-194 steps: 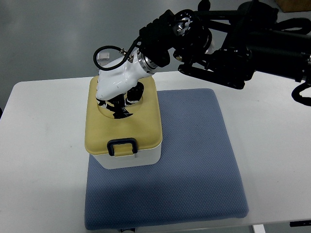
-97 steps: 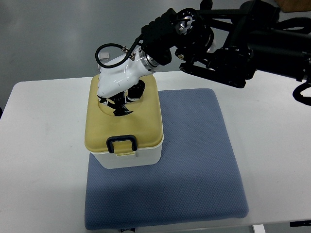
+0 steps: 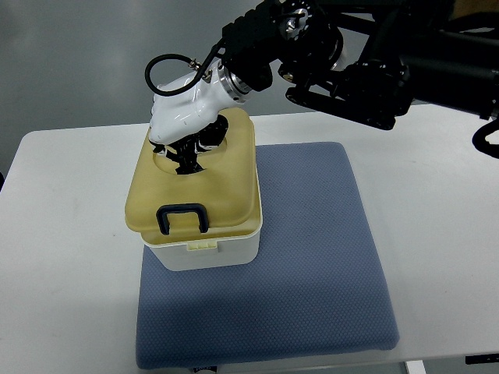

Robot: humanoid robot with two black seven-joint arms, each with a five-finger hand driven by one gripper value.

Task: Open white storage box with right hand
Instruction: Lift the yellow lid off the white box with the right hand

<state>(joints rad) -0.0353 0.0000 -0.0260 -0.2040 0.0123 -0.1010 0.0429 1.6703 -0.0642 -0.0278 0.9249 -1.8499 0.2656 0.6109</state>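
White plastic storage box [image 3: 204, 251] with a mustard-yellow lid [image 3: 226, 183], seen from the top view: set on the far-left part of a blue-grey padded mat [image 3: 312, 265], itself lying on a white table [image 3: 70, 257]. Long axis running from the robot's side toward the far edge, latch end facing the camera. Black loop handle [image 3: 182, 217] at the lid's near edge, standing up over a pale latch tab [image 3: 204, 245] on the front wall. Lid tilted, lifted at the near end and no longer seated flush on the white rim [image 3: 249, 232].

Bare tabletop to the left of the box and wide open mat to its right and front; box's left wall near the mat's left edge.

White-shelled right hand [image 3: 187, 136] on a black arm [image 3: 374, 54] reaching in from the upper right, dark fingers [image 3: 189, 160] curled down into a recess in the lid's far half, grasping the lid there.
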